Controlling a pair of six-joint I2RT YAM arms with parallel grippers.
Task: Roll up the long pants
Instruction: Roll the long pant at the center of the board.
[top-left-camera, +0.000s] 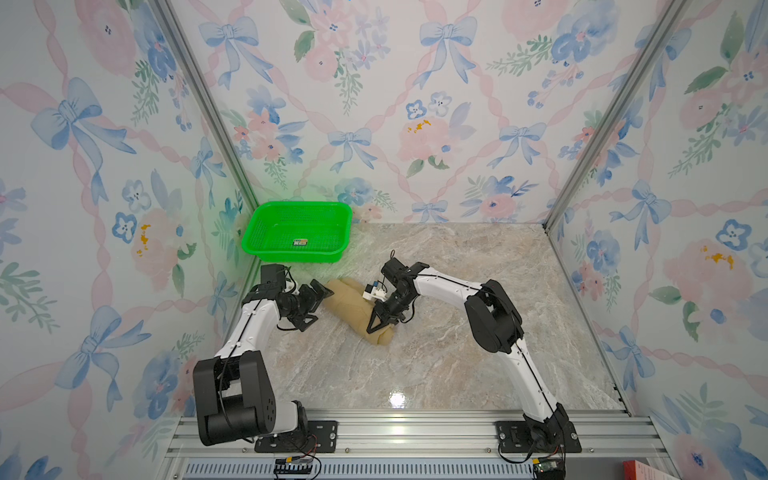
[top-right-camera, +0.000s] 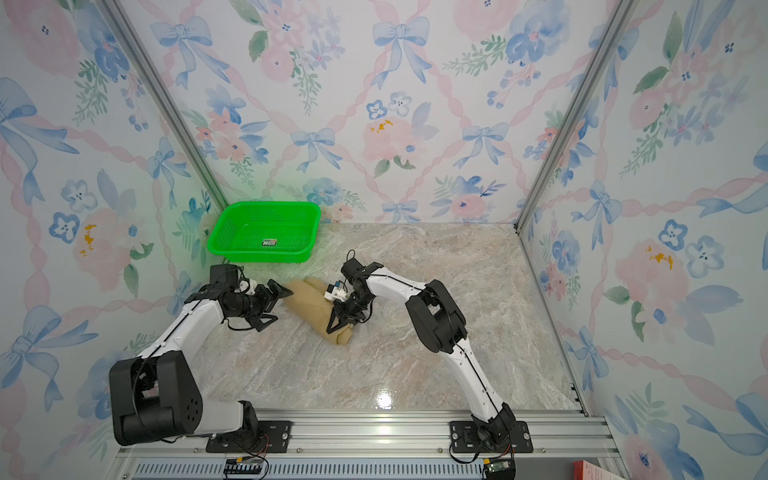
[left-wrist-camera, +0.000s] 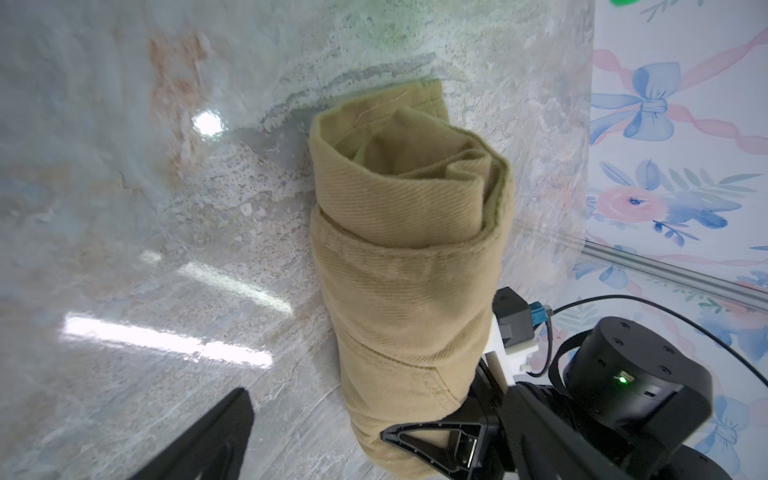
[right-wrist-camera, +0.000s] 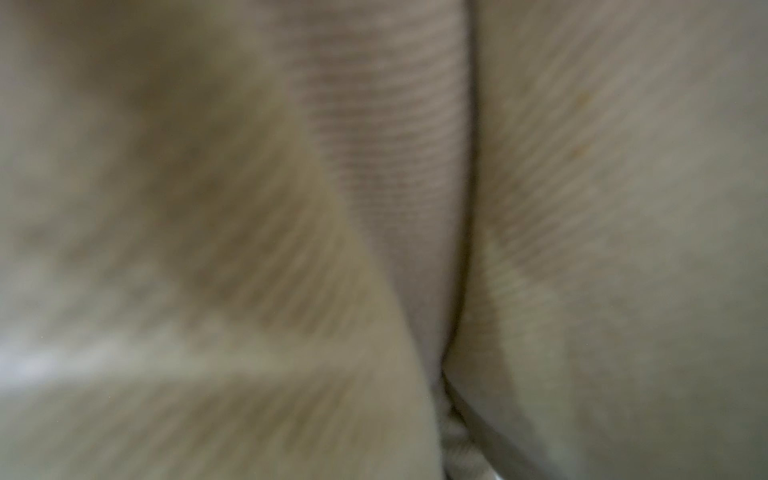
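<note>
- Long pants (top-left-camera: 353, 307): tan cloth, wound into a compact roll that lies on the marble-patterned worktop (top-left-camera: 457, 353). It is placed at about 9 o'clock from the worktop's middle in both top views (top-right-camera: 316, 309). The roll's long axis runs along the 10-to-4 o'clock line.
- From the left wrist view, an open end of the roll (left-wrist-camera: 399, 266) is seen, with several layers spiralled inside and a stitched hem wrapped around the outside.
- Left tool (top-left-camera: 324, 305): jaws spread wide, nothing held. It is stationed at 9 o'clock of the roll, just beside its 10 o'clock end (top-right-camera: 284, 306). Whether the upper finger touches the cloth cannot be told.
- Right tool (top-left-camera: 380, 326): lowered onto the 4 o'clock end of the roll, jaws still narrow but opening. Its black finger is seen against the roll's far end in the left wrist view (left-wrist-camera: 436, 436).
- Right wrist view: filled wholly by blurred tan twill (right-wrist-camera: 582, 208), with 1 dark crease down the frame. The tool itself is not visible there.
- Green basket (top-left-camera: 297, 232): set at 10 o'clock on the worktop, against the back wall, apart from the roll. 1 small label-like item (top-left-camera: 300, 242) is noted on its floor, too small to identify.
</note>
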